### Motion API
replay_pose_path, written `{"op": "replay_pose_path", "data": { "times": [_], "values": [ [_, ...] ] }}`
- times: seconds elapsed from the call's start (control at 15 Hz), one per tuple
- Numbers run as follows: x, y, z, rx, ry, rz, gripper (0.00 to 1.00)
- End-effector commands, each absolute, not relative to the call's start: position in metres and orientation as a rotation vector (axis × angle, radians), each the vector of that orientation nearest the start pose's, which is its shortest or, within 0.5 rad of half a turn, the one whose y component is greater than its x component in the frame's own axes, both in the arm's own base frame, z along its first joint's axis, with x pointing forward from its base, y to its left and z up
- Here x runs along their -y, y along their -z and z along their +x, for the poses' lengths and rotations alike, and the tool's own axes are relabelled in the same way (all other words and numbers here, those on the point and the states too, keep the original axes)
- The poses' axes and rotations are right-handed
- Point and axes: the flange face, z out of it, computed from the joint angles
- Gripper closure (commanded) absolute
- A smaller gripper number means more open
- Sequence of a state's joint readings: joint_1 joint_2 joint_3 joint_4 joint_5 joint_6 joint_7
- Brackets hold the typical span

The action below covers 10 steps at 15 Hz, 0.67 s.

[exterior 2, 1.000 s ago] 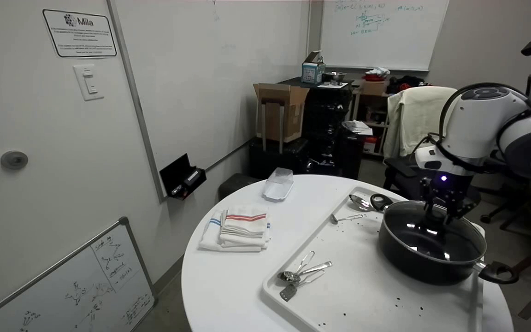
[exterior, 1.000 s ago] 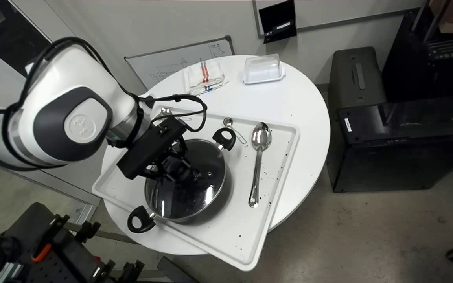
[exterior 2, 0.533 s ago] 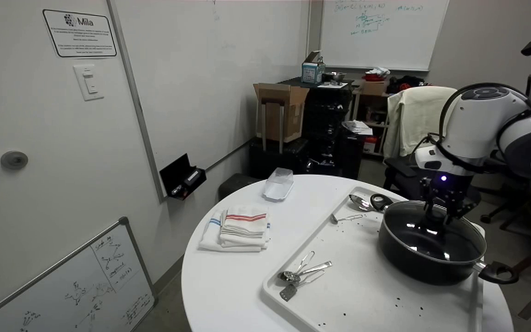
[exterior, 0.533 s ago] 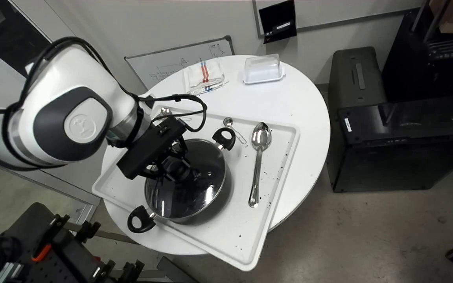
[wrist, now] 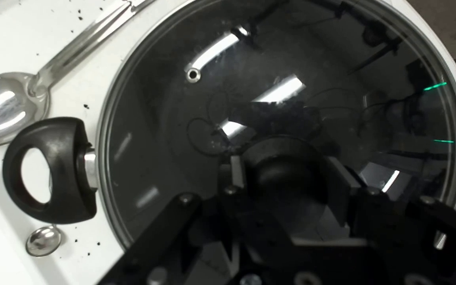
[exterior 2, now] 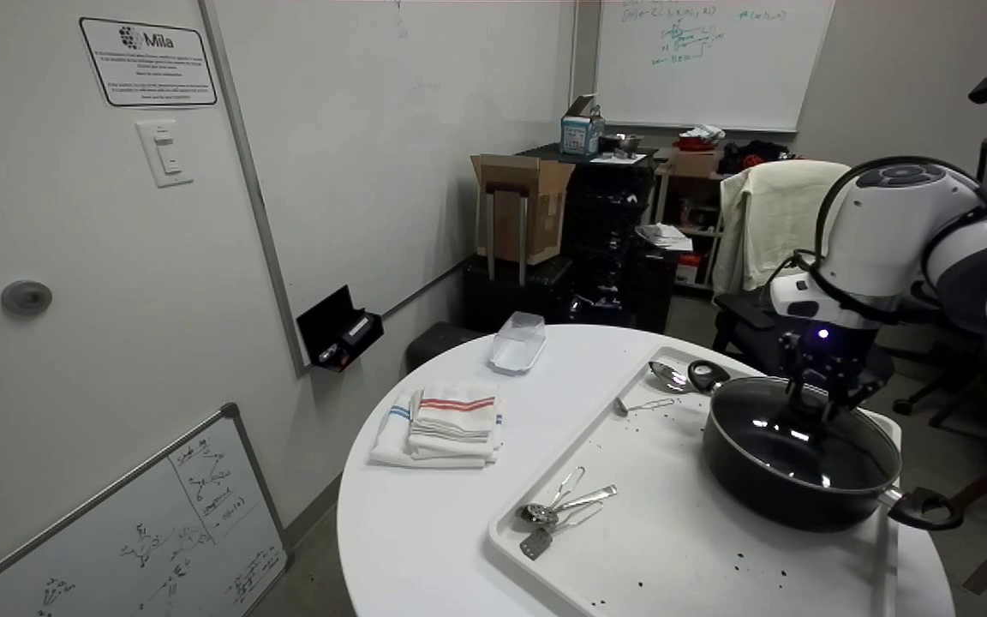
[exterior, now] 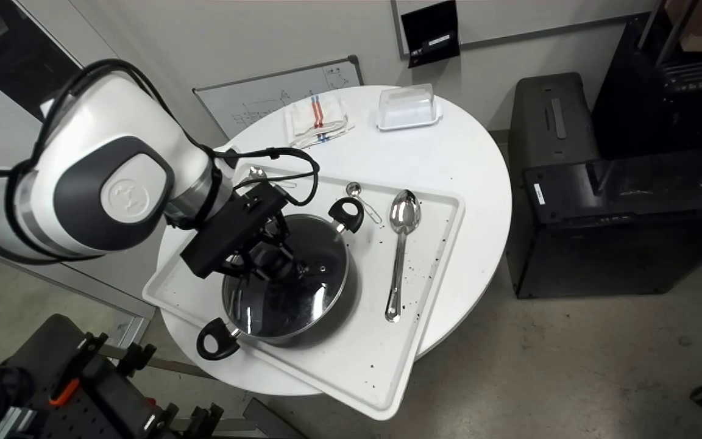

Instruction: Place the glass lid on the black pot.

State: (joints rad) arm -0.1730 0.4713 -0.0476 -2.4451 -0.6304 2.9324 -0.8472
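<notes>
The glass lid (wrist: 160,118) lies on the black pot (exterior 2: 755,484) inside its rim, with a small metal vent hole. Both also show in an exterior view, the lid (exterior: 326,244) over the pot (exterior: 347,305). The pot's loop handle (wrist: 63,170) shows at left in the wrist view. My gripper (wrist: 285,170) is around the lid's dark knob (wrist: 281,172), one finger on each side, and appears shut on it. In both exterior views the gripper (exterior: 281,268) (exterior 2: 812,406) is low over the lid's middle and largely hides the knob.
The pot stands on a white tray (exterior: 381,372) on a round table (exterior: 479,201). A large metal spoon (exterior: 400,250), a small spoon (exterior: 354,189) and small utensils (exterior 2: 558,514) lie on the tray. Folded towels (exterior 2: 455,424) and a clear-lidded dish (exterior: 409,110) stand behind.
The arm, lid and pot have shifted together very slightly, a little down in an exterior view. The gripper remains around the knob. Nothing else has moved.
</notes>
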Motion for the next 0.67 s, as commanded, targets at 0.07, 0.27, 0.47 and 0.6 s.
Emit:
{"op": "replay_pose_path", "data": {
  "times": [0.07, 0.27, 0.47, 0.6],
  "values": [
    [0.061, -0.116, 0.463, 1.898, -0.046, -2.671, 0.76],
    [0.063, -0.117, 0.463, 1.887, -0.043, -2.677, 0.27],
    [0.061, -0.122, 0.463, 1.881, -0.025, -2.679, 0.12],
    [0.059, -0.126, 0.463, 1.877, -0.009, -2.679, 0.01]
  ]
}}
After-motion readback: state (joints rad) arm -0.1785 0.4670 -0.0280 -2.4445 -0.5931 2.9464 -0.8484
